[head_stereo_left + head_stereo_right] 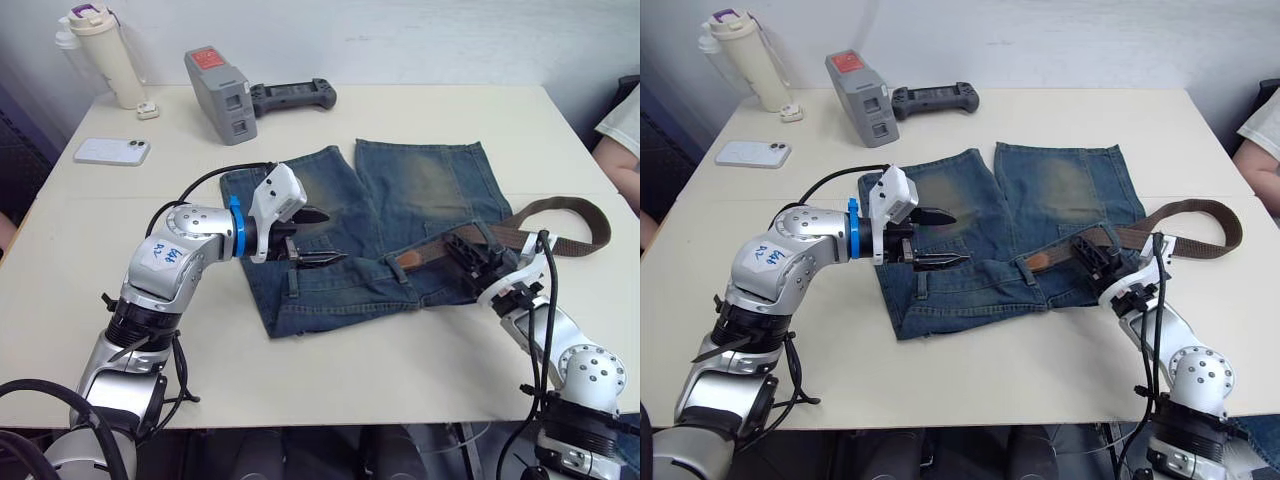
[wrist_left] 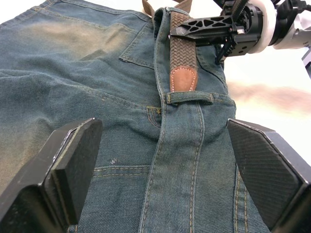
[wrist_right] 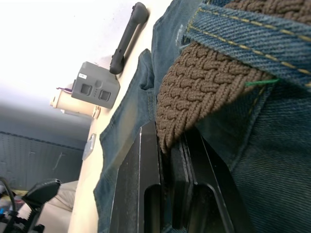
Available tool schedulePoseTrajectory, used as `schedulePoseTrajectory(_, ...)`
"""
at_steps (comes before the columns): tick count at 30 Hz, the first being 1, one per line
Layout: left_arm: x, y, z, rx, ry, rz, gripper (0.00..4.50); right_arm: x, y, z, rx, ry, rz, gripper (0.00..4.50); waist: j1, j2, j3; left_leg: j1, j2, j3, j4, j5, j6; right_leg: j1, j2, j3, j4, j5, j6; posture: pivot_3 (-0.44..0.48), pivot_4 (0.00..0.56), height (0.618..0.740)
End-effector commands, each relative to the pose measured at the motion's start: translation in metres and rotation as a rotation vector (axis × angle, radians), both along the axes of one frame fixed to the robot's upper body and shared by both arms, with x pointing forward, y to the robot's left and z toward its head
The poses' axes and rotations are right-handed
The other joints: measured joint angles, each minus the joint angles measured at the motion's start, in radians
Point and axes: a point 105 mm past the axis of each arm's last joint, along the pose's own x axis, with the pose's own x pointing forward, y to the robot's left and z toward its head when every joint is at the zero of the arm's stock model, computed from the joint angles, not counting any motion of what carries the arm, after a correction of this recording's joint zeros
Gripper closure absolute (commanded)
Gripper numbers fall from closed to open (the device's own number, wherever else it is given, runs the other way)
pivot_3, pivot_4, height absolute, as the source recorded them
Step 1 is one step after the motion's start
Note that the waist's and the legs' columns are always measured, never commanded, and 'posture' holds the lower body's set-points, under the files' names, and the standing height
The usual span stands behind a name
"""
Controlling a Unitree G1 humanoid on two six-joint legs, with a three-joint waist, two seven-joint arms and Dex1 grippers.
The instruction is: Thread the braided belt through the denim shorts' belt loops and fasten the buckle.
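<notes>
Right tool (image 1: 1102, 262) clamped on braided belt (image 1: 1200, 212); left tool (image 1: 935, 238) agape above denim shorts (image 1: 1040, 200); labels unreadable

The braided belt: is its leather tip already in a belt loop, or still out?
In. The braided belt's leather tip pokes under one belt loop on the denim shorts; the right hand grips the belt behind it.
</notes>
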Motion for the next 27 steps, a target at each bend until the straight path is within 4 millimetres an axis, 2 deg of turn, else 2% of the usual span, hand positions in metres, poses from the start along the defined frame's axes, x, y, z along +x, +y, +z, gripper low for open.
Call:
schedulePoseTrajectory(1,0.000,0.000,0.014,-0.008,-0.056,-0.010,0.00,-0.006,0.001,0.013,-0.020,-0.077,0.011,4.47,0.000,0.000,0.000,0.000,0.000,0.000,0.000,0.000,0.000,0.000,0.000,0.000,0.000,0.000,0.000,0.000,0.150,0.664)
schedulePoseTrajectory(7,-0.001,-0.002,0.014,-0.010,-0.055,-0.015,0.00,-0.010,0.002,0.011,-0.051,-0.102,0.047,4.47,0.000,0.000,0.000,0.000,0.000,0.000,0.000,0.000,0.000,0.000,0.000,0.000,0.000,0.000,0.000,0.000,0.150,0.664)
schedulePoseTrajectory(10,-0.001,-0.001,0.014,-0.004,-0.055,-0.019,0.00,-0.006,0.016,-0.002,-0.069,-0.076,0.088,4.47,0.000,0.000,0.000,0.000,0.000,0.000,0.000,0.000,0.000,0.000,0.000,0.000,0.000,0.000,0.000,0.000,0.150,0.664)
schedulePoseTrajectory(17,-0.002,0.000,0.013,0.000,-0.053,-0.013,0.00,0.003,0.050,-0.018,-0.140,-0.045,0.098,4.47,-0.004,0.000,0.000,0.001,0.000,0.000,0.000,0.000,0.000,0.000,0.000,0.000,0.000,0.000,0.000,0.000,0.150,0.664)
schedulePoseTrajectory(21,-0.003,0.002,0.011,0.010,-0.050,-0.009,0.00,-0.001,0.067,-0.018,-0.148,-0.040,0.125,4.47,-0.006,0.000,0.000,0.001,0.001,0.000,0.000,0.000,0.000,0.000,0.001,0.000,0.001,0.000,0.000,0.000,0.150,0.664)
schedulePoseTrajectory(24,-0.004,0.002,0.001,0.060,-0.057,-0.019,0.00,-0.005,0.086,-0.018,-0.162,-0.027,0.168,4.47,-0.008,0.000,0.000,0.001,0.001,0.000,0.000,0.000,-0.001,0.000,0.001,0.000,0.001,0.000,0.000,0.000,0.150,0.664)
schedulePoseTrajectory(27,-0.007,-0.001,-0.009,0.111,-0.078,-0.041,0.00,-0.005,0.093,-0.016,-0.105,0.006,0.167,4.47,-0.008,0.000,0.000,0.002,0.001,0.000,-0.001,0.000,-0.001,0.000,0.001,0.000,0.001,0.000,0.000,0.000,0.150,0.664)
